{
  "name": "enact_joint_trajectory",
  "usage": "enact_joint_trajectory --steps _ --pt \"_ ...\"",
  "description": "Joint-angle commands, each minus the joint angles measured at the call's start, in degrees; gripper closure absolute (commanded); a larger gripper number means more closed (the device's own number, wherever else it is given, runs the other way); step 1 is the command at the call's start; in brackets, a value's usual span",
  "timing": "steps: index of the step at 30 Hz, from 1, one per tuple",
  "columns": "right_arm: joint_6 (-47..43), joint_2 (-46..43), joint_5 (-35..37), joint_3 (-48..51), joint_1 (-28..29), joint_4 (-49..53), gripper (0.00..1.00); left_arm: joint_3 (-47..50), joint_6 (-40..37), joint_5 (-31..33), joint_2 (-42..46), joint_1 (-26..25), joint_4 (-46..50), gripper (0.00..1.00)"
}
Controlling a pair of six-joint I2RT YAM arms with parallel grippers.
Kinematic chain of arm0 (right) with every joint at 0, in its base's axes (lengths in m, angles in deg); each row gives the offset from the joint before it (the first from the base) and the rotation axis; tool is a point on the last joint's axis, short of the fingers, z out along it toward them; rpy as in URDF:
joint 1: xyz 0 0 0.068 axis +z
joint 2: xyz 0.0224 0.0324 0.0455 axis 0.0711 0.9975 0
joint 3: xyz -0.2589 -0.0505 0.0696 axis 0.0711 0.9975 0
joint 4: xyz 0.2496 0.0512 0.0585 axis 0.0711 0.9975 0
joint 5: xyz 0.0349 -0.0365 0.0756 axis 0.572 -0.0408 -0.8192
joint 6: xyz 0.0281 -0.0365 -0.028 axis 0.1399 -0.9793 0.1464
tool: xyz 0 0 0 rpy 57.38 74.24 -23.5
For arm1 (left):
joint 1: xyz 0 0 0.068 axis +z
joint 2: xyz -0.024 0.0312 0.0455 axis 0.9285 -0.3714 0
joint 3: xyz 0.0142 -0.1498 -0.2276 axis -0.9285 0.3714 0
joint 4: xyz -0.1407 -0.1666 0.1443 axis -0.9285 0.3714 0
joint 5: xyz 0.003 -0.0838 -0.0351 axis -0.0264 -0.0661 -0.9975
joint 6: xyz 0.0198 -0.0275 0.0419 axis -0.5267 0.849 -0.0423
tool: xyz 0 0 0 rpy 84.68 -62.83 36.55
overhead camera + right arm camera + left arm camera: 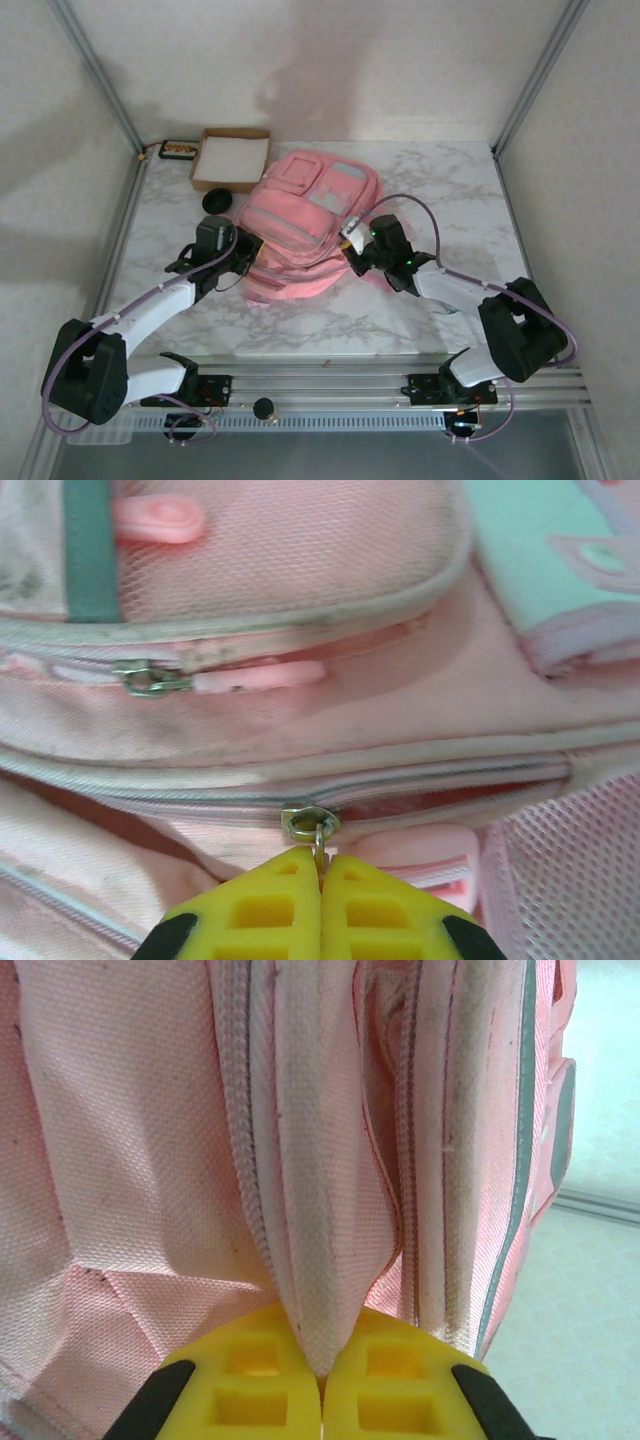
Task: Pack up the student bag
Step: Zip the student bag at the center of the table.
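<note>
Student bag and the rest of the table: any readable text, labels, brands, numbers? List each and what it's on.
None readable.
student bag: fabric, mesh and zips, no readable print; the metal zip pull bears no legible mark.
cardboard box: no markings seen.
small dark object beside the box: too small to tell.

My marble-topped table (450, 200) inside pale walls (400, 60).
Metal posts (100, 75) frame the corners; a soft shadow (300, 90) lies on the back wall.
</note>
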Motion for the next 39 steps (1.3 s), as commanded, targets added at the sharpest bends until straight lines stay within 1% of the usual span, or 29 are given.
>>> enact_joint_trajectory --steps 1,2,5,8,11,13,14,15,17,18,20,22,23,26,28,30,32,34,35,36,38,39 --pt "5.9 -0.8 4.7 -0.4 -3.8 -1.8 1.0 -3.2 -1.4 4.6 2.6 2.7 -1.1 1.0" --pt "7.0 -0.7 4.1 -0.9 -4.9 -1.7 1.0 -3.1 -1.7 4.6 2.9 3.0 -0.7 1.0" --pt "9.3 -0.3 5.9 -2.1 -6.4 -1.1 1.0 -2.2 -2.1 3.9 3.3 3.9 -1.0 1.0" --pt "7.7 -0.4 0.8 -3.3 -5.1 1.8 1.0 -3.0 -3.2 2.3 2.1 4.0 -1.3 1.0" --pt "7.6 -1.0 0.3 -3.6 -3.1 3.6 0.99 -3.8 -4.5 1.7 1.6 3.8 -2.0 1.0" --pt "9.2 -0.9 0.4 -4.5 -3.1 5.5 0.93 -4.0 -5.6 2.0 2.2 3.6 -1.5 1.0" --pt "10.2 -1.3 0.0 -4.8 -3.1 6.0 0.87 -4.1 -6.4 1.8 2.6 3.6 -1.3 1.0" --pt "11.5 -2.2 -0.9 -5.0 -3.1 6.4 0.78 -4.5 -7.5 1.1 2.7 3.7 -0.7 0.98" --pt "13.8 -3.9 -3.4 -5.9 -3.0 7.8 0.74 -6.1 -10.2 0.3 2.5 3.5 2.4 0.8" --pt "15.7 -4.8 -4.1 -6.3 -3.0 8.3 0.72 -6.4 -11.5 0.8 2.7 3.2 4.0 0.74" --pt "20.8 -5.3 -3.7 -7.1 -3.0 9.4 0.67 -6.0 -12.6 2.6 4.0 2.2 6.4 0.66" --pt "25.4 -4.8 -6.6 -8.0 -3.0 9.9 0.69 -4.3 -12.2 3.7 5.6 0.9 5.8 0.63" --pt "29.5 -4.2 -7.9 -8.5 -3.0 9.6 0.71 -3.7 -11.9 4.2 6.0 0.1 6.0 0.61" --pt "38.6 -0.2 -11.3 -12.9 -2.9 11.6 0.69 -3.3 -11.9 6.9 5.8 -2.7 7.7 0.59" --pt "43.0 2.2 -9.8 -16.0 -2.4 14.2 0.61 -3.4 -11.6 8.8 5.7 -4.5 8.9 0.58" --pt "44.9 4.4 -7.6 -18.2 -2.3 17.1 0.63 -3.3 -11.4 11.4 5.9 -6.1 10.2 0.57" --pt "43.3 5.1 -2.3 -19.2 -2.2 20.2 0.63 -2.4 -10.9 11.7 5.9 -6.2 9.4 0.57" --pt "40.6 4.8 1.2 -19.2 -2.3 23.3 0.62 -2.9 -11.0 10.7 5.1 -6.4 9.1 0.58" --pt "37.9 4.2 1.8 -18.6 -2.3 23.8 0.6 -3.3 -11.1 10.7 4.9 -6.8 9.5 0.57" --pt "34.7 3.3 0.4 -17.4 -2.3 23.2 0.6 -3.7 -11.2 11.2 4.8 -7.0 10.1 0.57" --pt "28.4 1.4 -2.9 -14.7 -2.3 21.0 0.55 -3.2 -11.4 12.2 5.1 -7.1 9.8 0.56" --pt "26.5 1.3 -2.9 -14.2 -2.4 20.9 0.56 -2.7 -11.2 12.4 5.0 -7.0 9.4 0.55"
